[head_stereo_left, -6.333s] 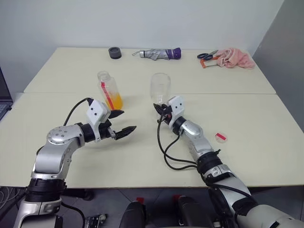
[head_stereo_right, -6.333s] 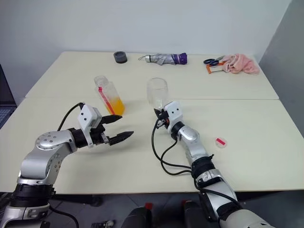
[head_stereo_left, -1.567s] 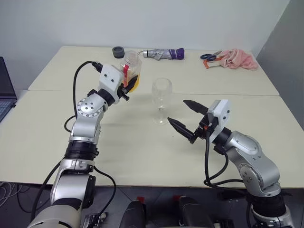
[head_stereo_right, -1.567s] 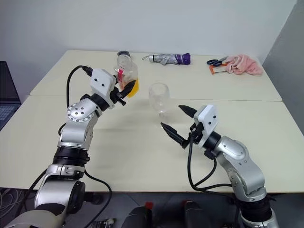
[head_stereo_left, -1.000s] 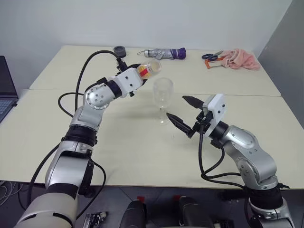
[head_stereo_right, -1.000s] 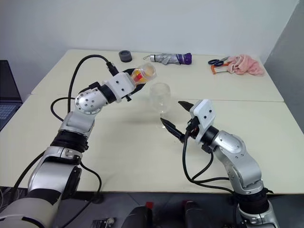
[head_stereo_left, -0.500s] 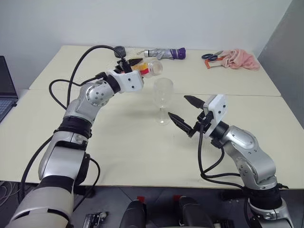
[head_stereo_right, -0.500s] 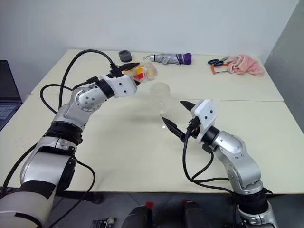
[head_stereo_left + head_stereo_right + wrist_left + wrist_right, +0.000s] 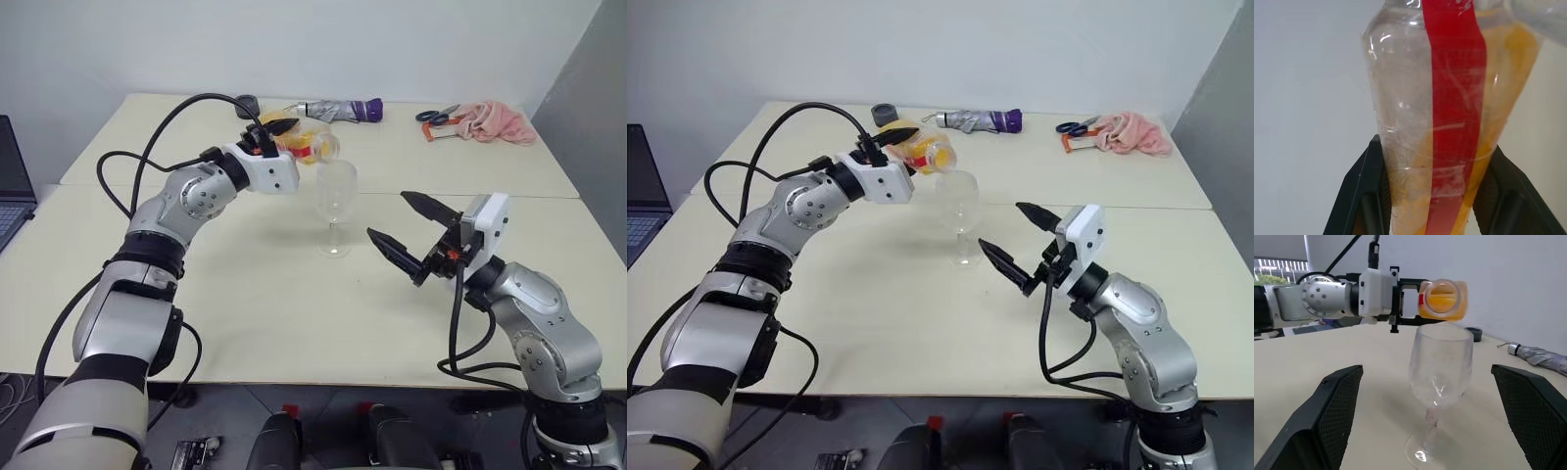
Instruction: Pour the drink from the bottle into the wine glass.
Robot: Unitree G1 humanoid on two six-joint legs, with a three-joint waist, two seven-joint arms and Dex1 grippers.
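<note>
Small clear plastic bottle (image 9: 306, 144) with red label strip, holding orange-yellow drink (image 9: 1442, 301), tipped on its side just above rim of clear stemmed wine glass (image 9: 334, 203) standing on cream worktop (image 9: 245, 294). Clamped in left pincer (image 9: 277, 132). Right pincer (image 9: 407, 227) spread wide, empty, beside the glass.

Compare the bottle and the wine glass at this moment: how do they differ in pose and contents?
The bottle is lifted off the table in the left hand and tipped on its side, mouth over the rim; the wine glass stands upright on the table. The bottle holds orange drink; the glass looks empty. Both are clear.
</note>
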